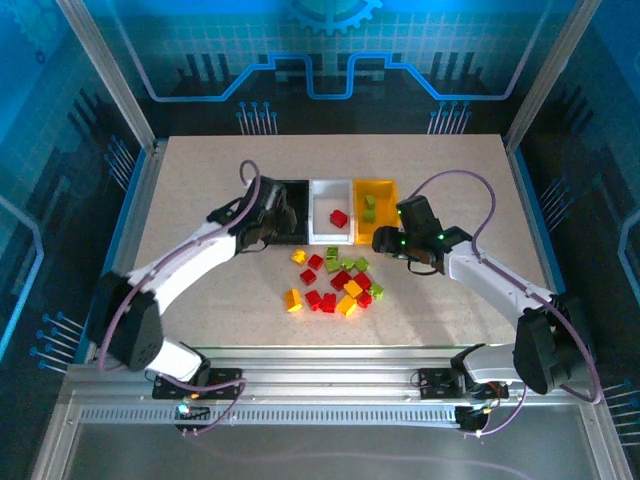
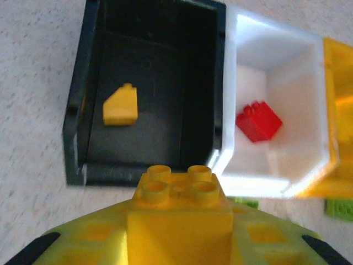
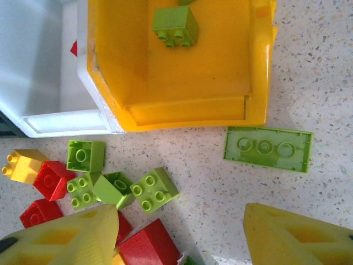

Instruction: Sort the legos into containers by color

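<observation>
My left gripper (image 2: 179,221) is shut on a yellow lego (image 2: 179,201), held just in front of the black container (image 2: 165,83), which has one yellow sloped lego (image 2: 120,106) in it. The white container (image 2: 287,99) holds a red lego (image 2: 259,120). In the yellow container (image 3: 182,72) lie two green legos (image 3: 175,25). My right gripper (image 3: 182,232) hangs open over bare table near that container's front, between a green square lego (image 3: 155,189) and a flat green plate (image 3: 268,148). From above, the left gripper (image 1: 262,228) is at the black container (image 1: 298,200) and the right gripper (image 1: 400,245) is beside the yellow one (image 1: 385,215).
A loose pile of red, yellow and green legos (image 1: 335,280) lies on the table in front of the three containers, between the two arms. The white container (image 1: 330,198) stands in the middle of the row. Metal frame posts stand at the table's far corners.
</observation>
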